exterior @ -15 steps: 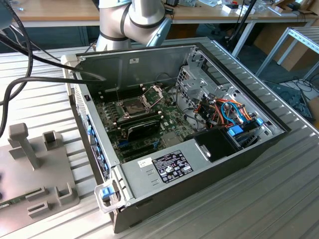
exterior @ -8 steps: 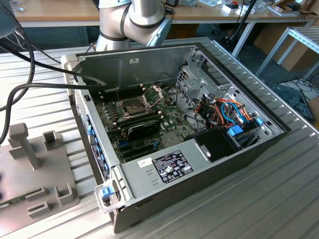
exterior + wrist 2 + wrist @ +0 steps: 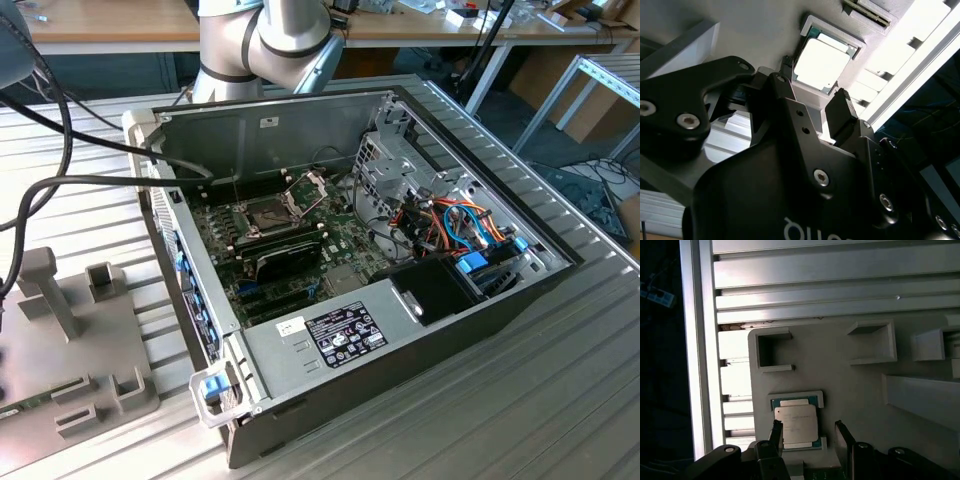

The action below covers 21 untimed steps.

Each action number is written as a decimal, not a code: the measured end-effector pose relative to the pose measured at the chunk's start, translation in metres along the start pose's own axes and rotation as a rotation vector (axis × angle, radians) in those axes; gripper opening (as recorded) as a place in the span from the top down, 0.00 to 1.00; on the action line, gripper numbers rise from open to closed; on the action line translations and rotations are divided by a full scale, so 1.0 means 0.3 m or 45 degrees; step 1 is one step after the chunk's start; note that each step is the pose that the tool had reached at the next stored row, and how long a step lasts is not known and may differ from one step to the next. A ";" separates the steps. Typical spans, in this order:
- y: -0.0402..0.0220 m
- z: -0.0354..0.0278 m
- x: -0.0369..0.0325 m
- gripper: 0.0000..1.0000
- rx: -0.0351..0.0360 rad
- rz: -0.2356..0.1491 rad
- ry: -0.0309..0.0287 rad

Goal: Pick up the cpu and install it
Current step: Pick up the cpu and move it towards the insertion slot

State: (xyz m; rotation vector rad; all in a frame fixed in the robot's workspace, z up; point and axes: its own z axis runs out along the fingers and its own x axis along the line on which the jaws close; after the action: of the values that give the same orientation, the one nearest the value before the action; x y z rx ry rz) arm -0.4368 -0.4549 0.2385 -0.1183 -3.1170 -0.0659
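Observation:
The cpu [image 3: 796, 422] is a small square chip with a dull silver top. It lies flat in a shallow framed pocket of a grey fixture plate [image 3: 850, 385]; the second wrist view also shows the cpu [image 3: 822, 62]. My gripper [image 3: 807, 435] is open above it, one black finger on each side of the chip's near edge, with nothing held. In the second wrist view the gripper [image 3: 815, 80] stands the same way. In the exterior view the motherboard socket [image 3: 268, 213] sits inside the open computer case [image 3: 430, 330], its metal retention frame [image 3: 308, 185] flipped up.
The grey fixture plate [image 3: 80, 350] with upright blocks lies at the exterior view's left, beside the case. Black cables [image 3: 60, 140] cross the ribbed aluminium table [image 3: 560, 400]. Raised holders [image 3: 872, 342] stand on the plate near the cpu. A black card [image 3: 285, 258] sits below the socket.

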 end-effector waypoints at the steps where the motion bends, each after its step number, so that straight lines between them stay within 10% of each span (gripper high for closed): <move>1: 0.000 0.000 0.000 0.46 0.0000 0.000 0.0001; 21: -0.001 0.027 -0.001 0.46 -0.0001 0.000 -0.0002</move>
State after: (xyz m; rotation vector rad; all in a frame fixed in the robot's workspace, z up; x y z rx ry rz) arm -0.4368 -0.4549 0.2305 -0.1183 -3.1171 -0.0660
